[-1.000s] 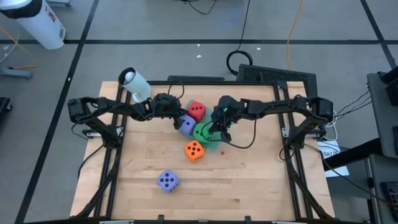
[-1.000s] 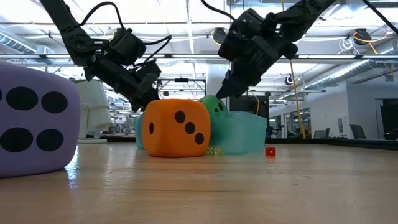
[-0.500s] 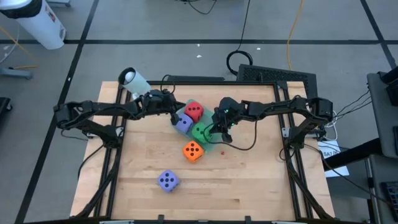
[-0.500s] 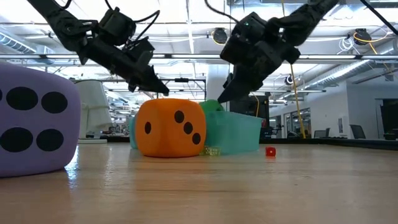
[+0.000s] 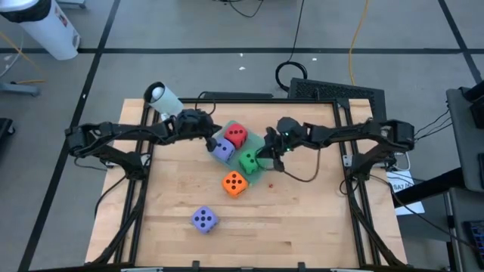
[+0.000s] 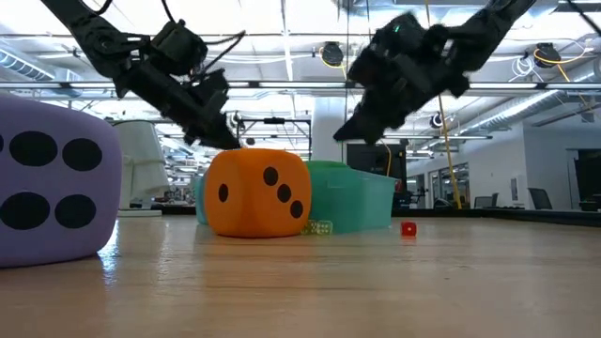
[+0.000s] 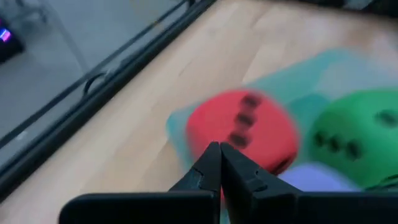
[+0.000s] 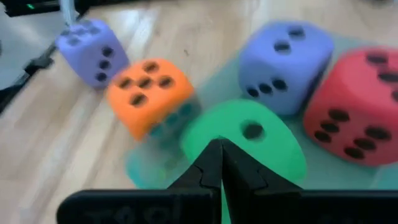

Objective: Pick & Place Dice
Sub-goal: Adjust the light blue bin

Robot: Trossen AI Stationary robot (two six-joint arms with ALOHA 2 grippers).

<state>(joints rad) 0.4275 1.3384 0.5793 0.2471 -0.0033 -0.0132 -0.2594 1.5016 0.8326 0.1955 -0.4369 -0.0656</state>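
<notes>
A deep teal bin lies at the table's far middle. In it rest the red die, one purple die and the green die. The orange die sits on the wood just near of the bin. The second purple die sits nearer still, large at the low view's left. My left gripper hovers shut at the bin's left edge, with the red die ahead of it. My right gripper hovers shut just right of and above the green die.
A white cylinder lies on the table's far left corner. A tiny red cube and a tiny yellowish cube lie on the wood by the bin. Bare wood stretches across the near half. Black cables run behind the far edge.
My right gripper has drawn back up and toward the table's right, away from the green die, which now sits lower in the bin. My left gripper has risen a little at the bin's left edge.
</notes>
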